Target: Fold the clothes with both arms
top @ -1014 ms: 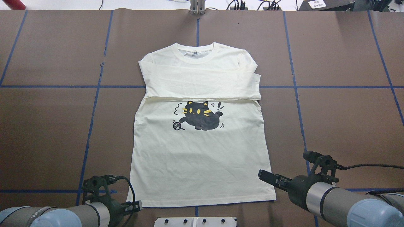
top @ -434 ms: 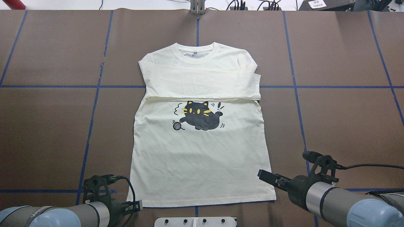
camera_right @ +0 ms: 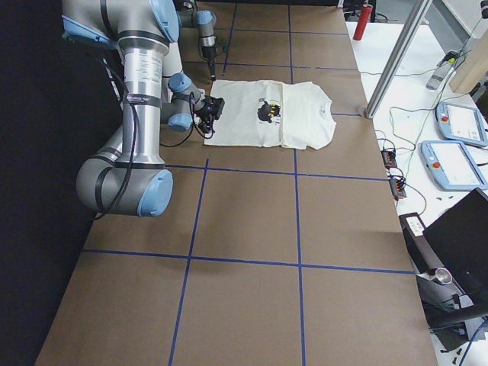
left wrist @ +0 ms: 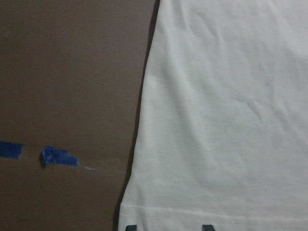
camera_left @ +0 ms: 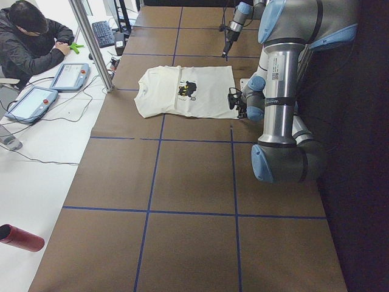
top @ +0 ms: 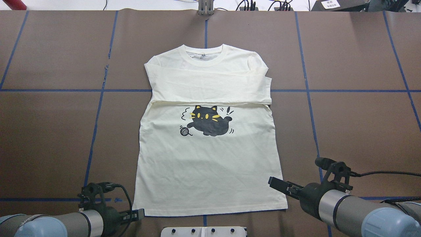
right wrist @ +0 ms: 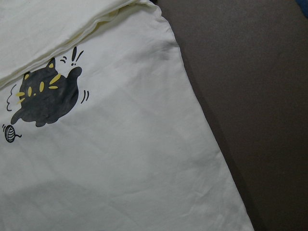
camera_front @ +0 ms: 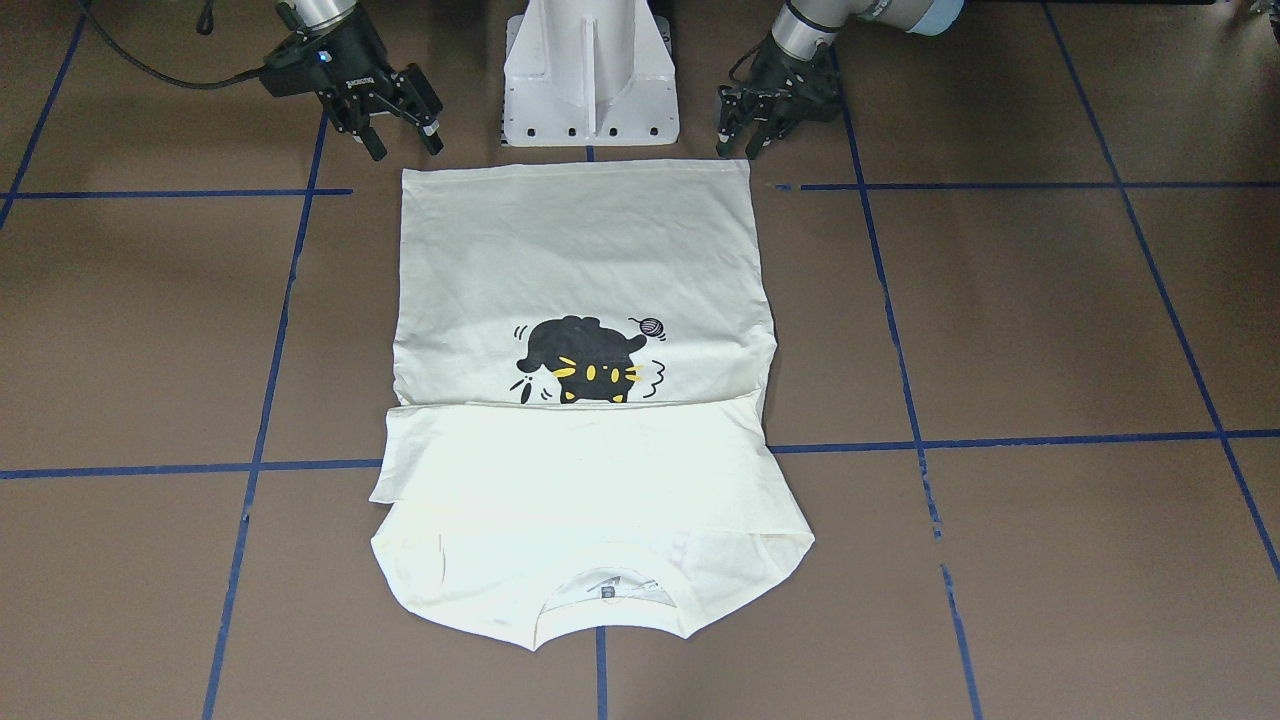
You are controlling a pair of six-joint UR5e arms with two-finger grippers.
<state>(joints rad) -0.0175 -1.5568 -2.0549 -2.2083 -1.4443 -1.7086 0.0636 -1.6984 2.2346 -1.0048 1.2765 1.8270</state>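
- Down at the near edge of the table, the left gripper point(camera_front: 745, 140) has its jaws spread with nothing between them. Its wrist camera shows two dark fingertips point(left wrist: 130, 227) at the hem of the T-shirt point(top: 210, 164), by the corner on the robot's left. Whether they touch the cloth I cannot tell.
- Across from it, the right gripper point(camera_front: 408, 150) is likewise spread wide and holds nothing. It sits near the hem's other corner, clear above the cloth.
- Between the two grippers the cream T-shirt lies flat, print side up, with its hem toward the robot and its collar on the far side.
- Both sleeves are folded across the chest in a band, and the band's lower edge runs just above the black cat print point(top: 207, 121).
- Under the shirt, the brown table point(top: 49, 138) is marked into squares by blue tape lines point(top: 95, 131).
- Behind the hem stands the white pedestal base point(camera_front: 590, 70).
- Further out, at a white side desk, a person point(camera_left: 30, 42) sits beside two tablets point(camera_left: 70, 76), and a red bottle point(camera_left: 21, 237) lies nearer the camera.
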